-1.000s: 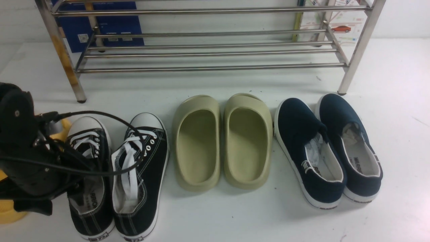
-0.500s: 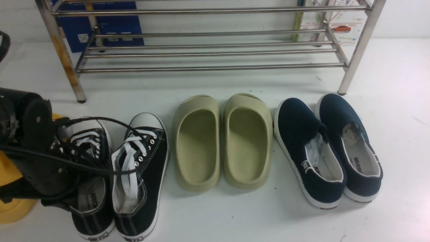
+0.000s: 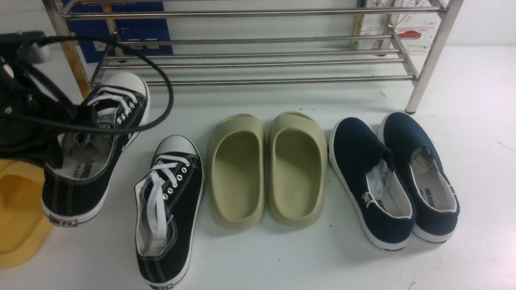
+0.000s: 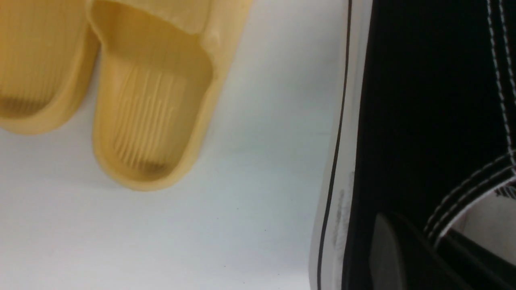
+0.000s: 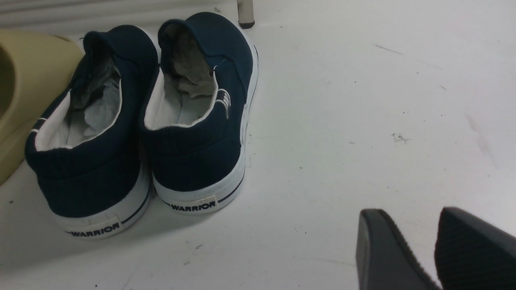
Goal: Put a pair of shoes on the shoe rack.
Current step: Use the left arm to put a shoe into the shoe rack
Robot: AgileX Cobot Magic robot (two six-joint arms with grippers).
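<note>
Left claw (image 3: 80, 139) clamping tight on a black canvas sneaker (image 3: 76, 197), white-laced, white toe cap pointing one o'clock, hanging ten o'clock off its mate (image 3: 171, 225).

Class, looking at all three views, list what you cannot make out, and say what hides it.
1. Left gripper hold on the lifted sneaker: in the front view its own arm and cable cover it.
2. Shoe rack top: cut off by the front view's upper edge.
3. Right gripper: the right wrist view's lower edge cuts it off, so open or shut is unclear.
</note>
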